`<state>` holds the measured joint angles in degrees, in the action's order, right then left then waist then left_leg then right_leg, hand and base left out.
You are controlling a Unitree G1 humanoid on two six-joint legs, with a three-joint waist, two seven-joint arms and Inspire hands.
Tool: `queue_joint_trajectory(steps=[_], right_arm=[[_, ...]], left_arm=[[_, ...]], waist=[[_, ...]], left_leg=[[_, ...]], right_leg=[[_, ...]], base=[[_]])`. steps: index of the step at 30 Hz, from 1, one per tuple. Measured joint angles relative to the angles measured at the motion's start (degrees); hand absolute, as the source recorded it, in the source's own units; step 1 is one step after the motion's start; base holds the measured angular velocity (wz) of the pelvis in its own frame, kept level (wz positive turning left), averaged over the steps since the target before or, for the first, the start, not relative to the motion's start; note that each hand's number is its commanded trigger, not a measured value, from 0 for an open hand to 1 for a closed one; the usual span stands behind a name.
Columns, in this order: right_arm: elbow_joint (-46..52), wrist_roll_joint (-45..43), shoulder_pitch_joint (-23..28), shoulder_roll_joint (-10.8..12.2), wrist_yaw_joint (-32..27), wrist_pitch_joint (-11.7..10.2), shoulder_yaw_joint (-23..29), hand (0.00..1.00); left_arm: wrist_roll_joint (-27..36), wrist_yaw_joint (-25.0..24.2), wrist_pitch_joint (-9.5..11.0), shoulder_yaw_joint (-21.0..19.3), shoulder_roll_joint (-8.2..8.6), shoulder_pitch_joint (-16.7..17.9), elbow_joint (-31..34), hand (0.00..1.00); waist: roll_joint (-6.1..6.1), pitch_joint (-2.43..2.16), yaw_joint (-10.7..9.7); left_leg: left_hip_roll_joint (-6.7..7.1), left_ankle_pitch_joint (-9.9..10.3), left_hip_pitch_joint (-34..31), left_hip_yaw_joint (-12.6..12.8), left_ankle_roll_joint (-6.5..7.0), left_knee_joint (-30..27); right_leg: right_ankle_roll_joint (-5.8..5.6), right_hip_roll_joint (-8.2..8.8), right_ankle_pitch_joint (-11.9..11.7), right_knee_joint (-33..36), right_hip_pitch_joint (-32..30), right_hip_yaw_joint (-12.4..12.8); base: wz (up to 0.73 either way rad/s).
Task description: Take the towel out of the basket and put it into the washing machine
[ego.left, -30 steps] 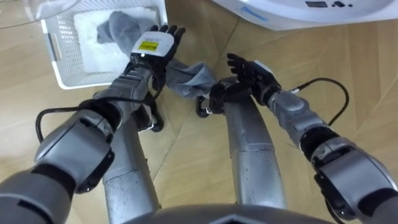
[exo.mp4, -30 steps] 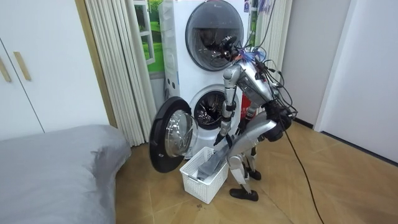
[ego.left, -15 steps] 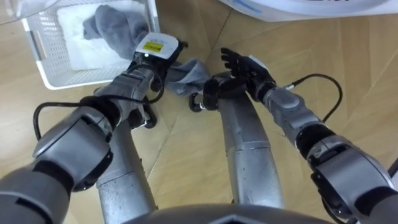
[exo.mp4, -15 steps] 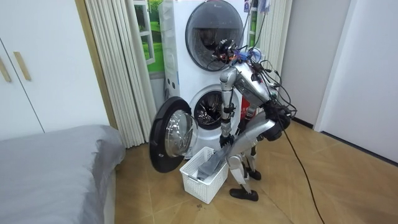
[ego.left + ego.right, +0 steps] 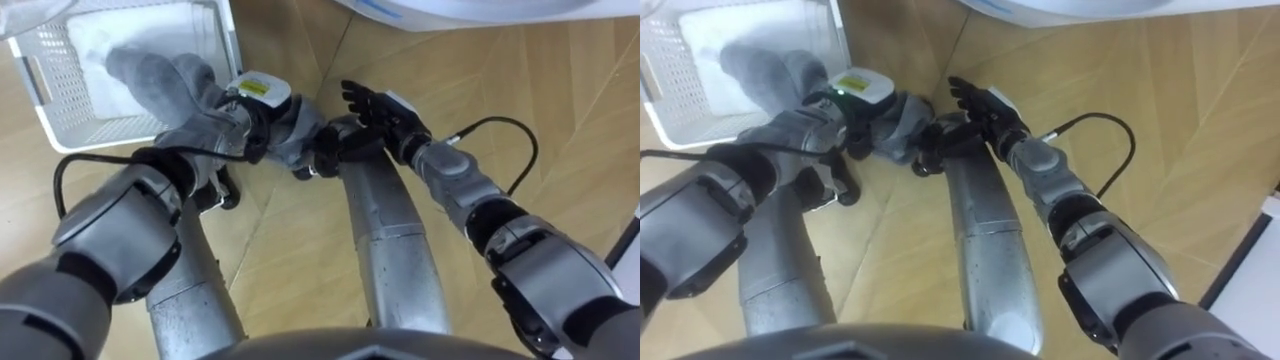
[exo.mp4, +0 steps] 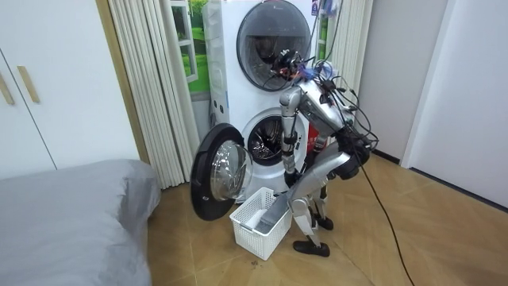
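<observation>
Left hand point(image 5: 258, 98): fingers curled round the grey towel point(image 5: 160, 78), which runs from them back over the white basket point(image 5: 45, 90). Yellow tag on the hand's back, print unreadable.
Right hand point(image 5: 378, 104): fingers spread wide, holding nothing, just right of the towel's bunch.
Bare wood floor point(image 5: 560, 110) lies beyond the right fingers.
Washing machine point(image 6: 262, 143): door point(image 6: 216, 171) hangs open beside the basket.

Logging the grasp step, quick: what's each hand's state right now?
Left hand: closed on the grey towel.
Right hand: open, fingers spread, holding nothing.
</observation>
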<state>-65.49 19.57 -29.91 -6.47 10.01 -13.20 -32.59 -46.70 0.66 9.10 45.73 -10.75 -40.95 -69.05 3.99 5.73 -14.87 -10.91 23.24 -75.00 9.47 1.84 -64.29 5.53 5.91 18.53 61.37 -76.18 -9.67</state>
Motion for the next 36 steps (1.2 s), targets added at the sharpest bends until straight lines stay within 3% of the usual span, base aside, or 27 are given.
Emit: queue_joint_trajectory(steps=[9, 15, 20, 26, 29, 33, 36], right_arm=[[-2.17, 3.07, 2.46, 0.15, -0.74, 0.17, -1.16, 0.00], [-3.91, 2.29, 4.70, -0.10, -0.23, 0.37, 0.13, 0.00], [-3.95, 2.74, 5.72, -0.99, 0.82, 0.80, 0.09, 0.00], [-5.05, 2.89, 5.74, -1.75, 1.58, 0.84, 1.50, 0.00], [-4.84, 3.09, 6.32, -2.97, 1.77, 0.85, 1.98, 0.00], [-4.49, 0.59, 7.17, -3.04, 2.66, 0.95, 2.87, 0.00], [-3.34, 0.26, 7.88, -2.86, 2.89, 0.92, 3.00, 0.00]], left_arm=[[-0.09, 1.41, 0.21, -0.07, 1.24, 2.78, -0.08, 1.00], [0.07, 2.53, 1.45, -2.45, 2.26, 4.65, -0.14, 1.00], [2.60, 5.84, 2.51, -4.10, 1.99, 5.66, 0.08, 1.00], [12.44, 9.28, 2.96, -8.27, 0.11, 7.62, 2.46, 1.00], [20.42, 10.02, 3.13, -10.51, -0.57, 8.28, 5.51, 1.00], [36.67, 8.58, 4.84, -15.52, 0.22, 10.04, 9.01, 1.00], [49.81, 5.14, 5.00, -16.22, 0.62, 12.51, 13.40, 1.00]], waist=[[-0.14, -0.30, 1.68], [-0.47, -0.45, 3.83], [-1.37, -0.64, 6.16], [-2.60, -0.78, 7.59], [-2.78, -0.77, 8.55], [-2.79, -0.77, 9.89], [-2.82, -0.78, 10.35]], left_leg=[[0.71, -0.84, 7.25, 0.07, -0.24, 4.23], [2.43, -2.15, 14.81, 0.05, -0.52, 9.91], [2.76, -2.35, 19.55, 0.04, -0.53, 12.52], [4.37, -3.57, 25.28, 0.18, -0.36, 16.66], [4.83, -4.30, 26.48, 0.30, -0.17, 18.26], [4.73, -4.62, 27.69, 0.61, -0.17, 19.18], [4.71, -4.66, 27.78, 0.52, -0.22, 19.21]], right_leg=[[-0.38, 0.09, -0.73, -4.29, 7.51, -0.51], [-1.06, 0.58, -1.23, -9.03, 15.13, -0.97], [-1.47, 0.54, -1.46, -11.85, 20.15, -1.41], [-2.19, 1.54, -1.68, -14.61, 25.59, -1.63], [-2.43, 2.20, -1.69, -15.32, 26.59, -1.78], [-2.47, 2.13, -1.85, -16.16, 27.74, -1.82], [-2.47, 2.14, -1.85, -16.37, 27.98, -2.09]], base=[[0.01], [0.10], [0.02], [0.11], [0.11], [0.00], [0.01]])
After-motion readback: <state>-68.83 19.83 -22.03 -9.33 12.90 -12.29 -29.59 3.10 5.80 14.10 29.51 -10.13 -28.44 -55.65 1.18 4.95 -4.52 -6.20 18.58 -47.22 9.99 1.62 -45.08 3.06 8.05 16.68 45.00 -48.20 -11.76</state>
